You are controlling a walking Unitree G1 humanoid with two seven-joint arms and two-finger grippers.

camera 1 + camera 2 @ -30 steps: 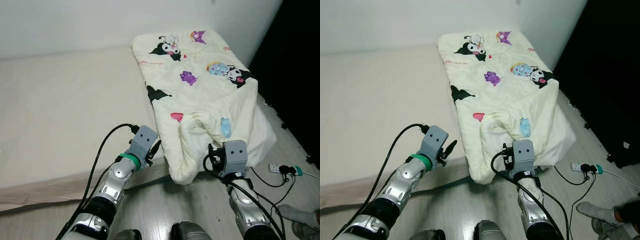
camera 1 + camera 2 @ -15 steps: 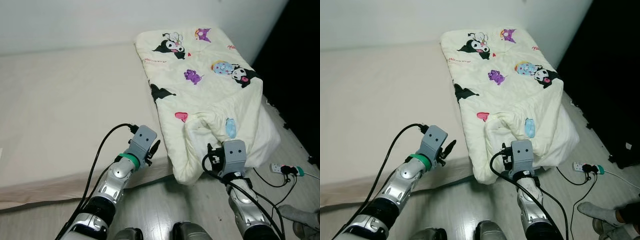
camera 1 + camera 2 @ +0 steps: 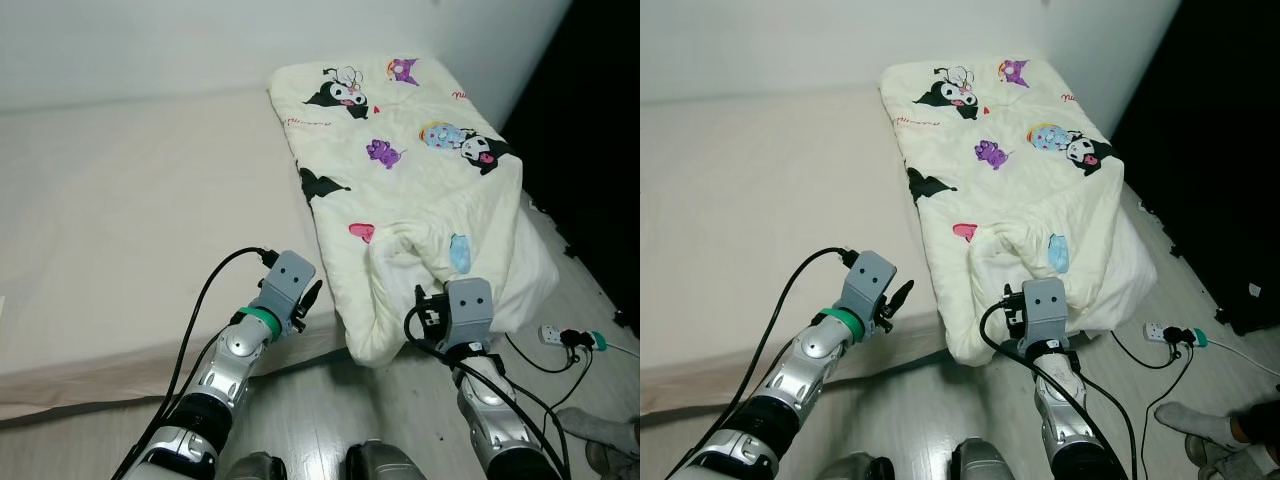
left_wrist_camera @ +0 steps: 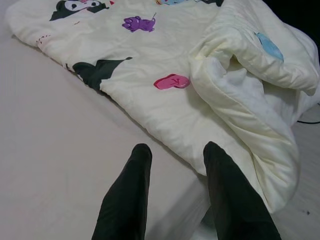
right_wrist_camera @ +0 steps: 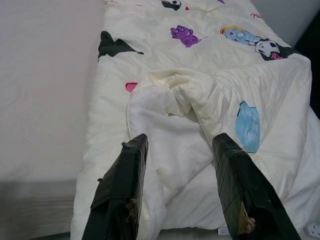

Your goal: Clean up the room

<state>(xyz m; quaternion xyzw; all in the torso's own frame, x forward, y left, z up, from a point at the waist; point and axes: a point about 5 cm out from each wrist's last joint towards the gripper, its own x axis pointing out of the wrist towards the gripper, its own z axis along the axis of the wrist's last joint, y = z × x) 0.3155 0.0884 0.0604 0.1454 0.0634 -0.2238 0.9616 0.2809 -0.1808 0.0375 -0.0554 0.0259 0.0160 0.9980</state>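
quilt (image 3: 410, 190): cartoon print, lies folded along the bed's (image 3: 120, 230) right side, near corner drooping off the edge. left gripper (image 4: 172, 155) and right gripper (image 5: 177, 145): both spread wide, empty. risk: you pinch one layer only, and the rest slides to the floor (image 3: 330, 420).

- The two eye views look forward and down from the robot's head onto the bed (image 3: 120, 210) and the quilt (image 3: 410, 190), both arms low in the picture.
- The left wrist view looks close along its end effector (image 4: 172, 150) at the quilt's near edge.
- The right wrist view faces the quilt's bunched fold; all views share it.
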